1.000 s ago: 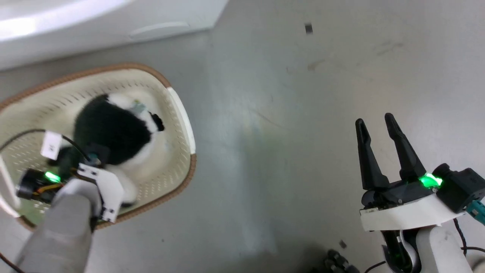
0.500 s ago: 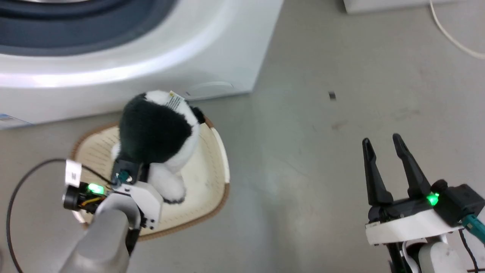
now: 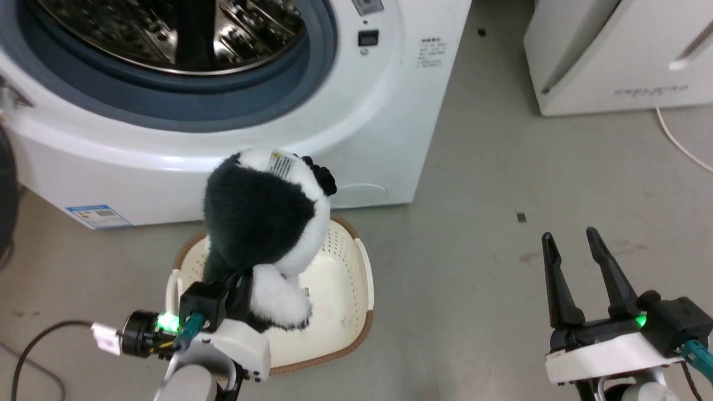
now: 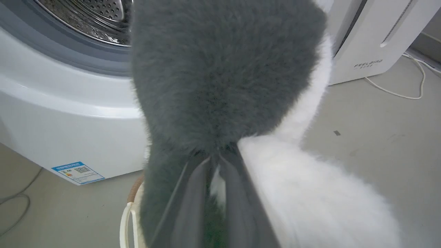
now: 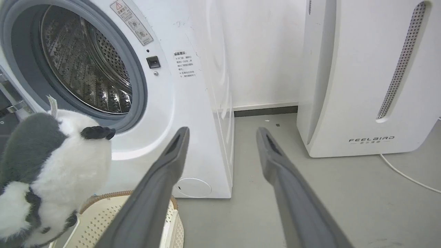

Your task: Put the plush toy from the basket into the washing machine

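The black-and-white plush toy (image 3: 262,223) hangs above the cream basket (image 3: 340,289), held up by my left gripper (image 3: 239,278), which is shut on its lower fur. In the left wrist view the two fingers pinch into the plush toy (image 4: 220,79) at the left gripper (image 4: 217,158). The plush toy (image 5: 44,179) is level with the lower front of the washing machine (image 3: 384,111), whose port with its steel drum (image 3: 172,33) stands open. My right gripper (image 3: 574,250) stays open at the lower right, holding nothing; its spread fingers (image 5: 162,179) face the washing machine (image 5: 193,113).
A white FEELBIRD appliance (image 3: 618,55) stands on the floor to the right of the washer, with a white cable (image 3: 679,139) trailing beside it. A dark cable (image 3: 33,345) runs over the grey floor at the lower left. The basket (image 5: 100,220) stands in front of the washer.
The left gripper has lifted the plush toy out of the basket and higher toward the washer. The head camera has tilted up, bringing the drum and the FEELBIRD appliance into view.
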Robot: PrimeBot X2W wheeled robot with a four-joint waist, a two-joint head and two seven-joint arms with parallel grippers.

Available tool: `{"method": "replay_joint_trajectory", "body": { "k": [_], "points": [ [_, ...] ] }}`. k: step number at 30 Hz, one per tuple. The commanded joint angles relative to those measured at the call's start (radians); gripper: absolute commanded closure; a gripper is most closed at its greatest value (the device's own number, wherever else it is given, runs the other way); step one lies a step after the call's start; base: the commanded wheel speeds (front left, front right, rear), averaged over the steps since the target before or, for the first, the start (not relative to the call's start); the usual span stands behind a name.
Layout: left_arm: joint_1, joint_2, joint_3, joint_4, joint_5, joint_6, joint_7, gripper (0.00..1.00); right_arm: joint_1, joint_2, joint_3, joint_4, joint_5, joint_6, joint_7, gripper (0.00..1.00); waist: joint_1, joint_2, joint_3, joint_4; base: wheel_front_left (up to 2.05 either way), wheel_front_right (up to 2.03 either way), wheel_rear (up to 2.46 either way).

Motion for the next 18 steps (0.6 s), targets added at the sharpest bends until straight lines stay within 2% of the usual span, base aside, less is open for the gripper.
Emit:
{"method": "replay_joint_trajectory", "body": {
  "k": [1,9,18],
  "points": [
    [0.015,-0.006,0.012,-0.026,0.007,0.002,-0.006,1.0,0.013,0.0,-0.003,-0.001,-0.01,-0.001,-0.004,0.0,0.0001,0.0,-0.025,0.017,0.0,0.0,0.0],
    [0.123,-0.034,0.084,-0.251,0.069,-0.025,-0.006,1.0,0.043,0.0,-0.006,-0.007,-0.013,-0.001,-0.004,0.0,0.0001,0.0,-0.074,0.029,0.0,0.0,0.0],
    [0.164,-0.045,0.159,-0.397,0.098,-0.082,-0.006,1.0,0.048,0.0,0.006,-0.022,-0.015,-0.001,-0.004,0.0,0.0001,0.0,-0.076,0.017,0.0,0.0,0.0]
  ]
}}
